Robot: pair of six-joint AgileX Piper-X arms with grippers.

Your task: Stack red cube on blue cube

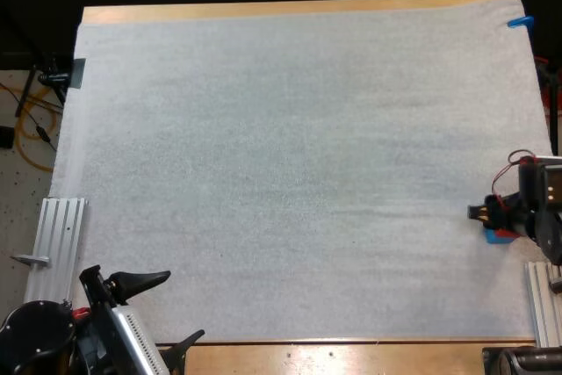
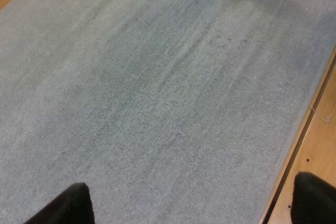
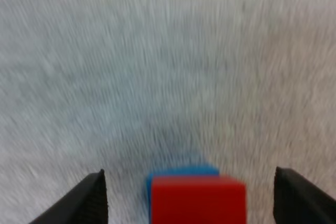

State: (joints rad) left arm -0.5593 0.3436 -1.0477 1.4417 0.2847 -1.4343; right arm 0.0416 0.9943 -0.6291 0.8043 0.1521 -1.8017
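Red cube: small solid red cube (image 3: 198, 202) sitting on top of the blue one, its sides free of my fingers.
Blue cube: small solid blue cube (image 3: 181, 171) flat on the mat beneath the red cube, close to the mat's right edge in the high view, just beside my right arm.
Right fingers: my two black right fingers (image 3: 90, 200) stand wide apart, one on each side of the stack, clear of both cubes and gripping nothing.
Left fingers: my two black left fingers (image 2: 71, 208) are spread open over bare mat at its near left corner, holding nothing. The stack lies far across the mat from them.
Mat: white textured mat (image 1: 281, 173) covering most of the worktop.
Worktop: light wooden worktop (image 1: 351, 357), showing as strips along the mat's near and far edges.
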